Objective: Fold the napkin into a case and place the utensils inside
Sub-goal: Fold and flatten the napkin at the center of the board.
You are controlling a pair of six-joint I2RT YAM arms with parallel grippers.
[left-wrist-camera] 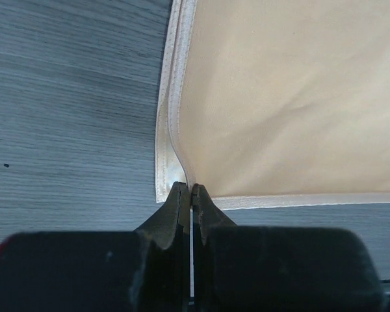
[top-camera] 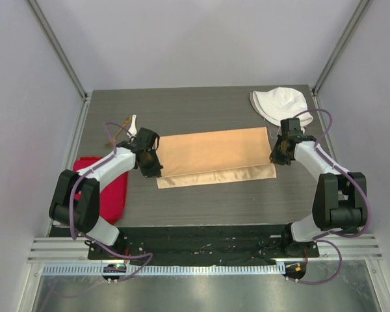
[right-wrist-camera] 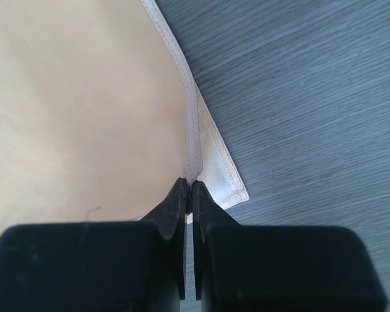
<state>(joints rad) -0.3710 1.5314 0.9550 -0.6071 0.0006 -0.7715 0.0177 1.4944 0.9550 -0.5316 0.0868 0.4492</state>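
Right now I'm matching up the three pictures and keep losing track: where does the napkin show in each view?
Top external: the napkin lies across the middle of the table.
Left wrist: napkin fills the upper right, its corner pinched by the left gripper.
Right wrist: napkin fills the upper left, corner pinched by the right gripper.
Shared landmark: the grey wood-grain table beside it.

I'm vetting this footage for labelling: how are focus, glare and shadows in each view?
Top external: even light, sharp, faint sheen on the thin peach-orange cloth napkin. Left wrist: napkin crisp, black left pincer dark and soft-edged. Right wrist: likewise, black right pincer featureless.
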